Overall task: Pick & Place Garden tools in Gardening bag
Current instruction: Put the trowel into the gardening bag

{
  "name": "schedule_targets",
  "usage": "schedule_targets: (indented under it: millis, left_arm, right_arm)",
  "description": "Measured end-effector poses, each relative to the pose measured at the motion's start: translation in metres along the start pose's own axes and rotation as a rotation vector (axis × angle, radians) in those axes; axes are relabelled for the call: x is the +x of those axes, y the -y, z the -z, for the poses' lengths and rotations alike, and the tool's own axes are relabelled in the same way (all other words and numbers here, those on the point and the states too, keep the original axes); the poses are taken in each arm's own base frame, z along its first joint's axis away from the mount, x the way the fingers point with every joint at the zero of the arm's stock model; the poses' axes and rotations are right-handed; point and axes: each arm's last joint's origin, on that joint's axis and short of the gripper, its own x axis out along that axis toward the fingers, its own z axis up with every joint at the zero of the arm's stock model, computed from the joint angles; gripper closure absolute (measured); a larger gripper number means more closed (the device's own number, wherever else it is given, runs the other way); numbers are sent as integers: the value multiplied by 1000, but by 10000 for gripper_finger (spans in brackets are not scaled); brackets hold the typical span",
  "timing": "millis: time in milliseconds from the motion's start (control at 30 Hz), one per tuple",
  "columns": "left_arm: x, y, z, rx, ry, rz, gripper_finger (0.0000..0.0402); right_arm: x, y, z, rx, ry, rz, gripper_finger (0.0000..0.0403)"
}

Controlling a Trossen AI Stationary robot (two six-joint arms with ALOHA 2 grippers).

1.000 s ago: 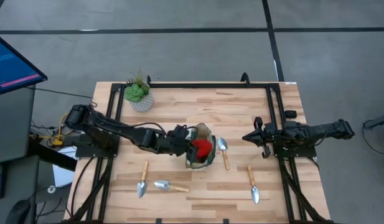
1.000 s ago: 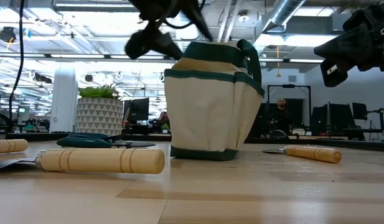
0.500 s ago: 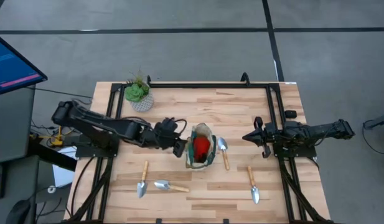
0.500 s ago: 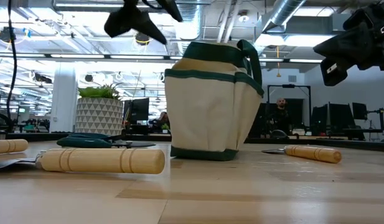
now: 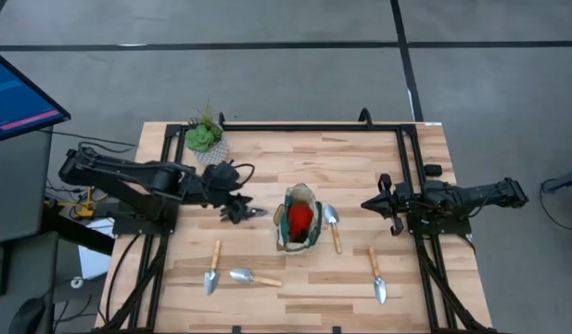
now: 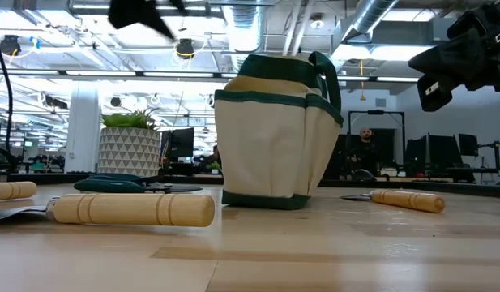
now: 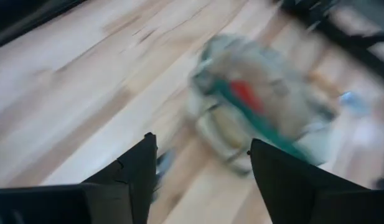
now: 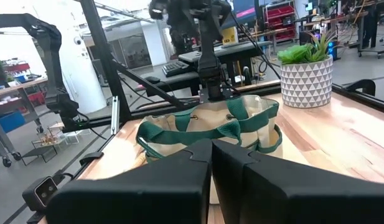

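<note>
Olive-and-beige gardening bag (image 5: 299, 219) sits upright mid-bench, with a red item (image 5: 301, 216) showing inside its open top. Just off its 3 o'clock side lies one trowel (image 5: 333, 225); another trowel (image 5: 376, 275) is out around 4 o'clock, and two more (image 5: 212, 267) (image 5: 252, 276) lie at about 7 o'clock near the front edge. Left gripper (image 5: 245, 212) hangs at the bag's 9 o'clock, fingers spread and holding nothing. Right gripper (image 5: 381, 204) waits at 3 o'clock by the bench edge, fingers pressed together, empty. Potted plant (image 5: 207, 141) stands at 11 o'clock.
</note>
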Motion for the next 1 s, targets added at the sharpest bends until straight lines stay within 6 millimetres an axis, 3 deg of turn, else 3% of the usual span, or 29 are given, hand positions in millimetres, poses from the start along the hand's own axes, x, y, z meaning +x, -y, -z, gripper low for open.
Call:
schedule_targets:
  millis: [233,500,600,833,1000]
  left_arm:
    - [6,-17,6,36,-120,-68,133]
    - [38,-45,44,43,-320,-120,116]
    - [42,-50,53,36,-321,-94,116]
    - [42,-58,74,14,-373,-22,116]
    - [32,-62,87,-96,-416,31,116]
  right_arm:
    - [0,2,-2,110,39,60,397]
    - [-1,1,-12,177,150,93,397]
    - [-2,1,-17,187,202,87,397]
    - [-3,1,-24,223,291,104,397]
    - [-7,-1,-35,287,398,62,397]
